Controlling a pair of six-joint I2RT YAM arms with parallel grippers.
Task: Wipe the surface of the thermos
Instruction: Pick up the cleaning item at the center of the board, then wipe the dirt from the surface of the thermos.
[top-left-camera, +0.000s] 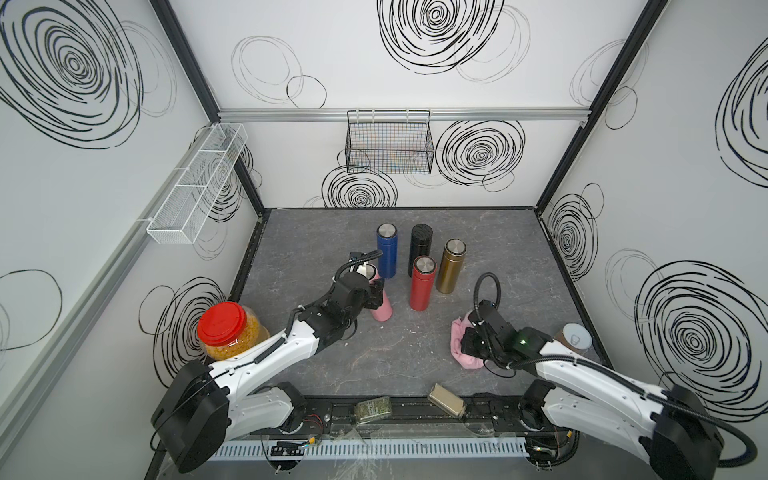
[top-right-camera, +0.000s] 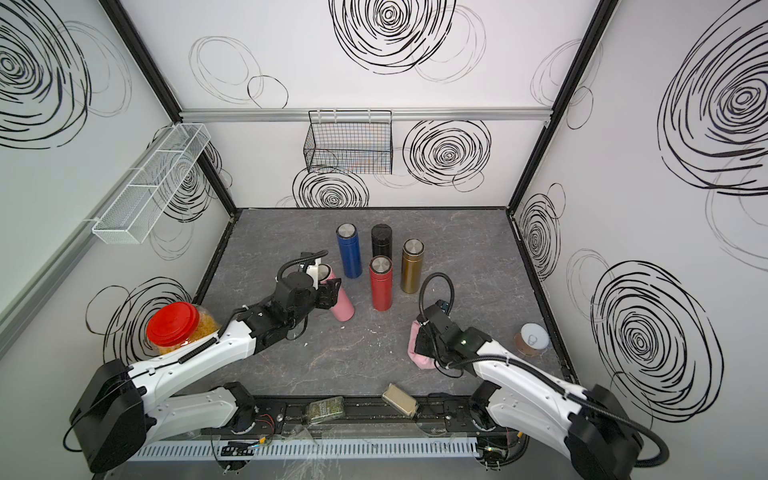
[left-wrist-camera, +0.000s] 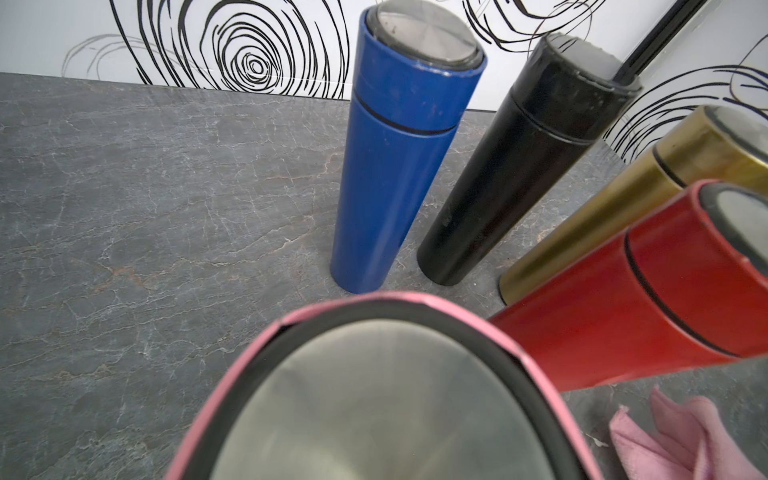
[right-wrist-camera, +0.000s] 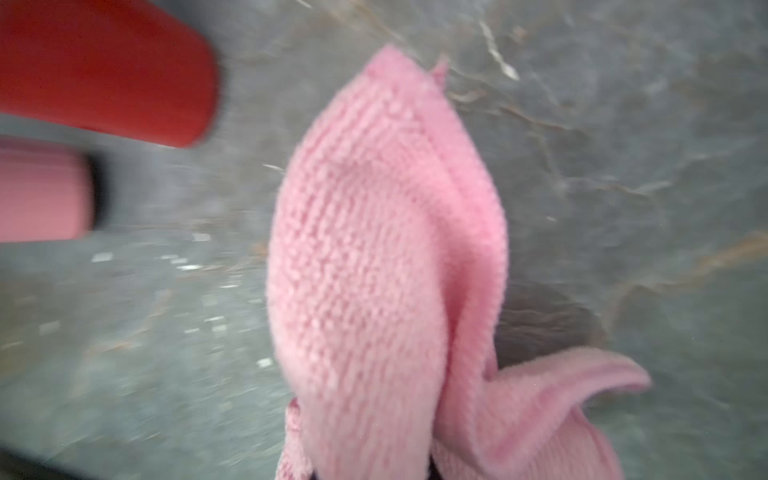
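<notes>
A pink thermos (top-left-camera: 382, 307) with a steel lid (left-wrist-camera: 386, 399) stands left of the other flasks, leaning a little. My left gripper (top-left-camera: 375, 293) is shut on its upper body; the same grip shows in a top view (top-right-camera: 330, 293). A pink cloth (top-left-camera: 465, 355) lies bunched at the table's front right, and my right gripper (top-left-camera: 471, 341) is shut on it. The right wrist view shows the cloth (right-wrist-camera: 374, 249) standing up in folds out of the grip. Its fingertips are hidden by the fabric. Cloth and pink thermos are well apart.
Blue (top-left-camera: 386, 251), black (top-left-camera: 420, 245), gold (top-left-camera: 451, 266) and red (top-left-camera: 422, 284) thermoses stand close behind and right of the pink one. A red-lidded jar (top-left-camera: 220, 326) is front left and a can (top-left-camera: 575, 336) by the right wall. A herb jar (top-left-camera: 372, 409) and a tin (top-left-camera: 446, 401) lie at the front edge.
</notes>
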